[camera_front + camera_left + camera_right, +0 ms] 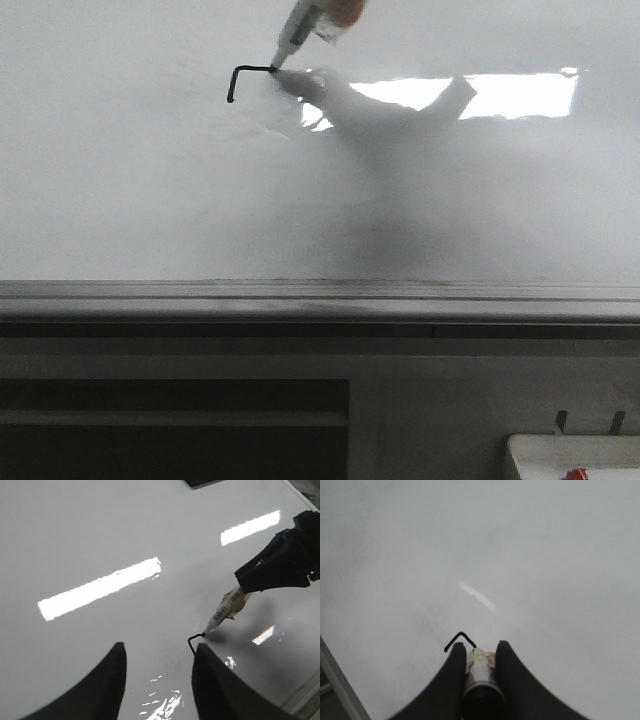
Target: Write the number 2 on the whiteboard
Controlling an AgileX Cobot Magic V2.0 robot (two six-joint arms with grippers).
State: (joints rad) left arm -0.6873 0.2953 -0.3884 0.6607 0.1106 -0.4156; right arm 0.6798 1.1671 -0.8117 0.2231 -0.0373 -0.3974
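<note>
glossy whiteboard [140, 180] fills the view, grey rail below. right gripper [480, 652] pinches the marker [300, 30], tip touching the board at the end of the number 2 [245, 80], only its hooked top drawn. left gripper [157, 652] hangs spread, idle. next, i'd say: steady pressure, curve into the diagonal.

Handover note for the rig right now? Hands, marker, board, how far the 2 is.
Right hand: shut on the marker, tip touching the whiteboard.
Left hand: open, empty, near the board beside the stroke.
Done: only the start of the number 2, a short vertical tick and a flat top line, upper part of the board.
Left: the rest of the top curve, the diagonal and the base stroke, then lift the marker off.
</note>
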